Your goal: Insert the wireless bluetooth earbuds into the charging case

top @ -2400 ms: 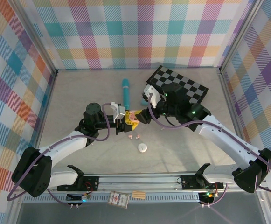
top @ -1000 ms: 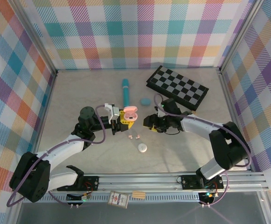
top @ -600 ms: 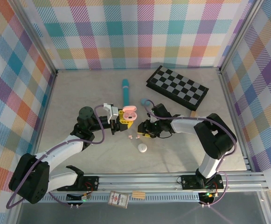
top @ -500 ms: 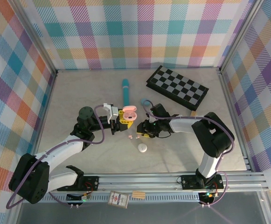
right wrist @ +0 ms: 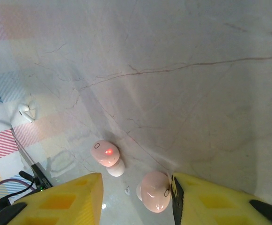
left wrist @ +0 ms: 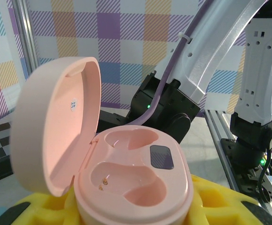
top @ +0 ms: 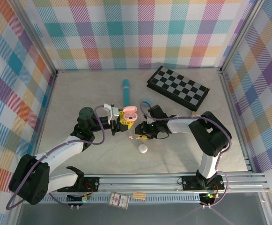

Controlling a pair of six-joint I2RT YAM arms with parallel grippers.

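Seen from above, the left gripper [top: 125, 117] sat mid-frame, clenched on the open pink charging case [top: 131, 112]. In the left wrist view the case [left wrist: 131, 187] rested between yellow pads [left wrist: 215, 206], lid tilted back toward the upper left, both wells empty. The right gripper [top: 139, 133] was low over the marble table [top: 79, 93], jaws released. In its wrist view, one pink earbud [right wrist: 155, 190] lay between the spread yellow pads [right wrist: 70, 197], just beside the right-hand one. A second earbud [right wrist: 106, 153], showing a red light, lay a little further up the frame.
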